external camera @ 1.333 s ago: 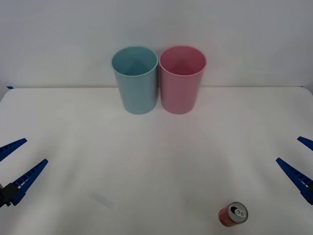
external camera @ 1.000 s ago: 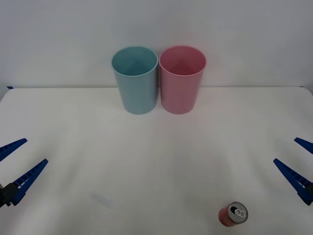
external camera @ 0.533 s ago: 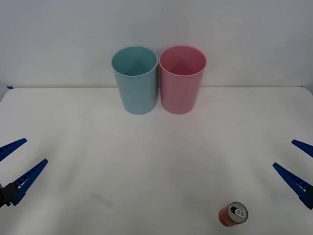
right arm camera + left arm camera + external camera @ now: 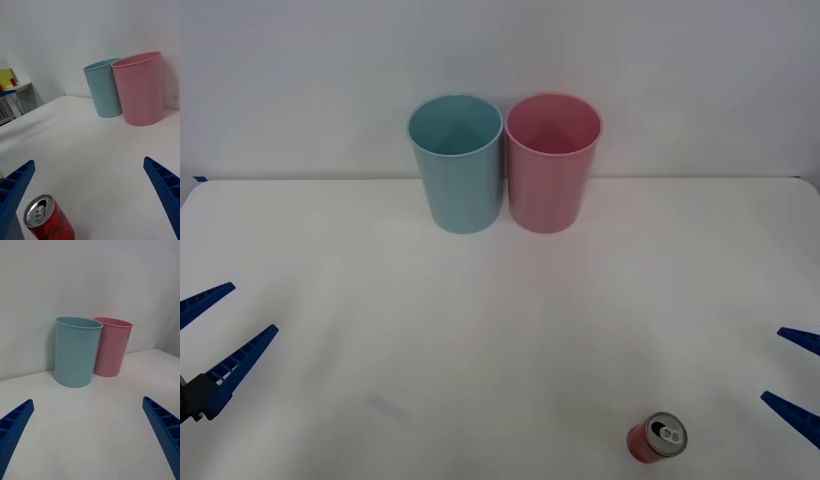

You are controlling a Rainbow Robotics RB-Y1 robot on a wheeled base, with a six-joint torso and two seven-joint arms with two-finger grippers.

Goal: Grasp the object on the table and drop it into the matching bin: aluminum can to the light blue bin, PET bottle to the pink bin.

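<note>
Right gripper (image 4: 798,380) spread wide, empty, near right of upright aluminum can (image 4: 657,438); left gripper (image 4: 218,332) likewise, far left.

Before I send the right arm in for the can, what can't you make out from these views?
- Aluminum can: its base is cut by the right wrist view's lower edge; the label is partly out of frame in the right wrist view.
- Light blue bin and pink bin: whether they touch.
- Right gripper: cut by the frame edge.
</note>
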